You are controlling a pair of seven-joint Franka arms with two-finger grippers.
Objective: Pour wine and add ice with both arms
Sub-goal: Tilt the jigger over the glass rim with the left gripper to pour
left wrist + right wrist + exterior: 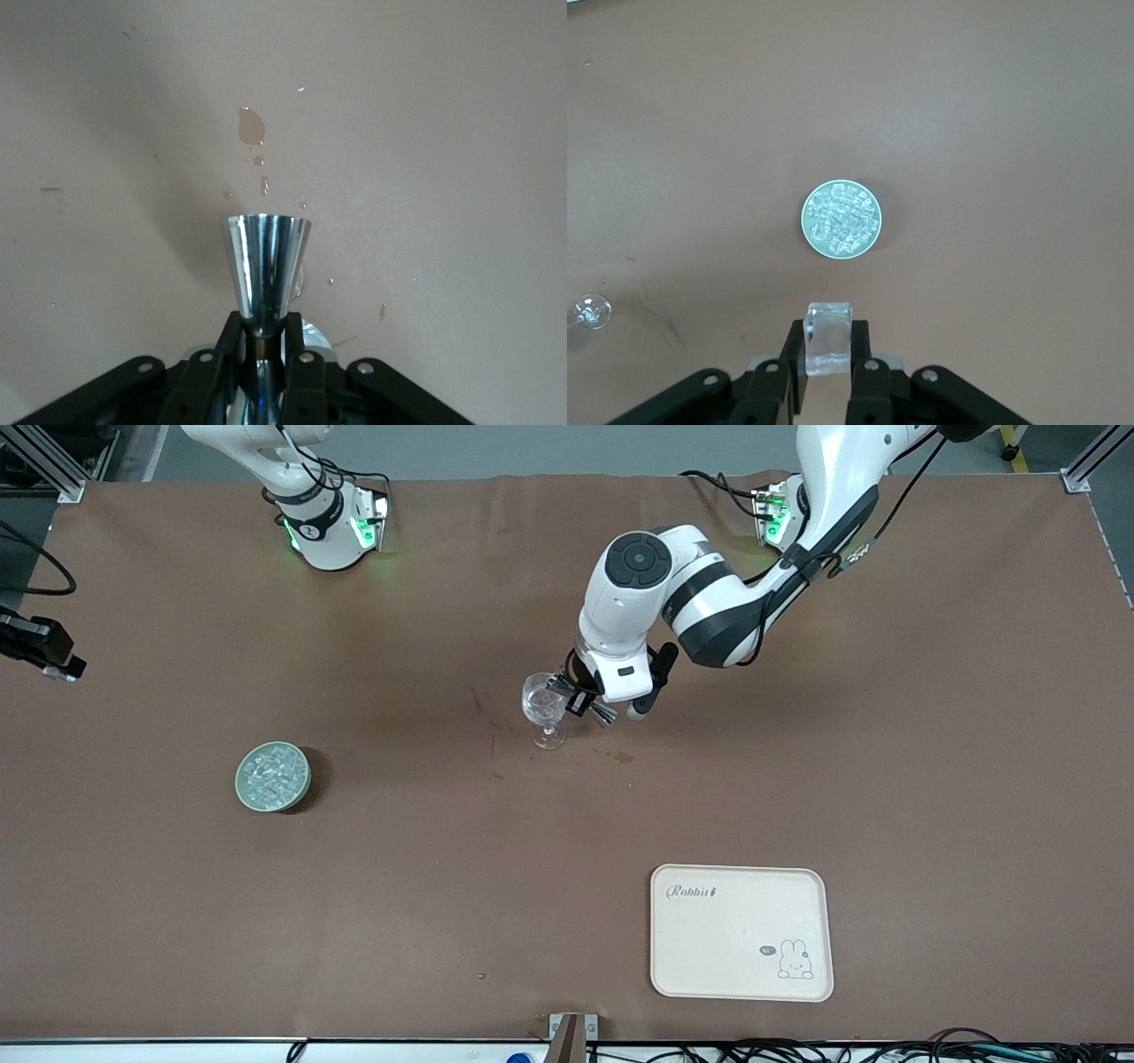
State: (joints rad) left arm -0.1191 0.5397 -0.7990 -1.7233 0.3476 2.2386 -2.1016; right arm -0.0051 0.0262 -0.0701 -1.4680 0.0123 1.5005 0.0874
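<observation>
My left gripper (580, 698) is shut on the waist of a shiny metal jigger (560, 685). It holds the jigger on its side against the bowl of the clear stemmed glass (543, 707) at mid-table. In the left wrist view the jigger (266, 261) sticks out between the fingers of the left gripper (263, 341). My right gripper (829, 354) is shut on one clear ice cube (829, 335), high over the table beside the pale-green dish (806, 221) of ice (842, 217). The dish (241, 781) with its ice (273, 773) stands toward the right arm's end.
A cream rabbit tray (740, 930) lies nearer the front camera, toward the left arm's end. Wet brown spots (625, 757) mark the table beside the glass; they also show in the left wrist view (251, 127). The glass (594, 310) shows in the right wrist view.
</observation>
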